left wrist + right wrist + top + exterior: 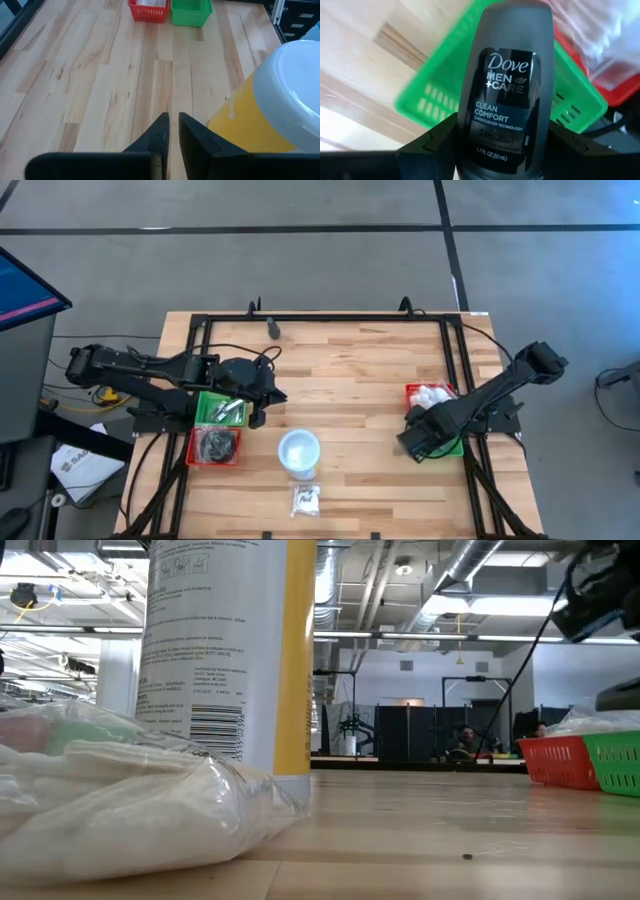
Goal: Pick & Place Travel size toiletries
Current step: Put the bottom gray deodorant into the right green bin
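Note:
My right gripper point(415, 445) is shut on a dark Dove roll-on bottle point(512, 85) over the right green tray point(435, 95), beside the right red tray point(430, 393) of clear-wrapped white pieces. My left gripper point(258, 412) hovers shut beside the left green tray point(220, 410), which holds thin silvery sticks; in its wrist view the fingers point(173, 125) point across bare wood. The left red tray point(215, 445) holds black discs. A clear wrapper of white pieces point(305, 500) lies on the table near the near edge. My right gripper pinches the dark roll-on bottle between its two fingers point(430, 145), which sit on the sides of its lower body point(470, 135). The bottle lies along the fingers, its rounded end pointing away from the wrist and its label facing the camera. It hangs over the green tray.
A white-capped yellow container point(298, 452) stands near the table's middle, close to my left gripper, and looms in the low view point(215, 650). A metal frame point(330, 317) borders the table. Bare wood point(350, 370) lies between the two tray pairs.

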Available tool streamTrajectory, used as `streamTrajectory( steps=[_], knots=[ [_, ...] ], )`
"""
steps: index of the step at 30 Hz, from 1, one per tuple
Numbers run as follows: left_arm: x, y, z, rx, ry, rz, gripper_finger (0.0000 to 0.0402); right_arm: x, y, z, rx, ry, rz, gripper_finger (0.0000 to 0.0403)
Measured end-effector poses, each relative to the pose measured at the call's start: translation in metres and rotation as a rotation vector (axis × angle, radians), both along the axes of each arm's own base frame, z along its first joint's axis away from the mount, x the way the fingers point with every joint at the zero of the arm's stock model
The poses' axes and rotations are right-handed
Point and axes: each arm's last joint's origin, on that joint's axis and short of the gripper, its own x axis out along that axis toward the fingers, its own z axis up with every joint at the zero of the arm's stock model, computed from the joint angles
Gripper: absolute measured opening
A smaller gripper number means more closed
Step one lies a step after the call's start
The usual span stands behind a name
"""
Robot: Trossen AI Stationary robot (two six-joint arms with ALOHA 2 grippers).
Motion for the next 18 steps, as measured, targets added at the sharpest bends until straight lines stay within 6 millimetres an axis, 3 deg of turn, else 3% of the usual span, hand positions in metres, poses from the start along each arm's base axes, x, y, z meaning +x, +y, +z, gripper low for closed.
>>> streamTrajectory(
  steps=[8,18],
  knots=[
    [0.0,0.0,0.0,0.0,-0.004,0.001,0.0035,-0.02,-0.003,-0.013,0.017,-0.042,-0.043,0.0201],
    [0.0,0.0,0.0,0.0,-0.006,0.001,0.0035,-0.026,-0.006,-0.022,0.006,-0.017,-0.05,0.0207]
  ],
)
